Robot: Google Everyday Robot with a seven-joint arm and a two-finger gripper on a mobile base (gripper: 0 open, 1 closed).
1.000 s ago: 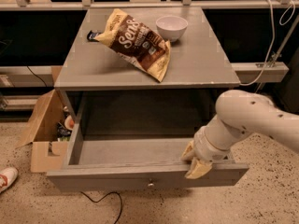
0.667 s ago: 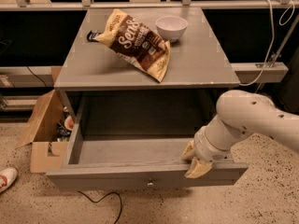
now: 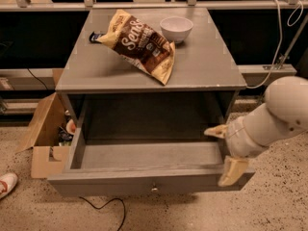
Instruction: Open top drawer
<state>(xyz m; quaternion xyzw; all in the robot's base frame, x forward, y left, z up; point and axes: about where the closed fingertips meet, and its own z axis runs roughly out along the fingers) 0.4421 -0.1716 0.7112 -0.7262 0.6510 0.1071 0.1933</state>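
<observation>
Grey top drawer, lower centre of frame, stands pulled well out, long axis left to right. My end effector, lower right, straddles its front panel's right end, fingers spread wide, knob to its left. Beyond: worktop, chip bag, bowl.

White rounded robot arm enters from right edge, slopes down toward left. Bulbous upper segment, then narrower white cylindrical wrist. Tan two-finger claw at wrist end, low in right part of view. Fingers spread wide apart: upper finger points left, roughly level; lower finger hangs downward, slightly tilted.
</observation>
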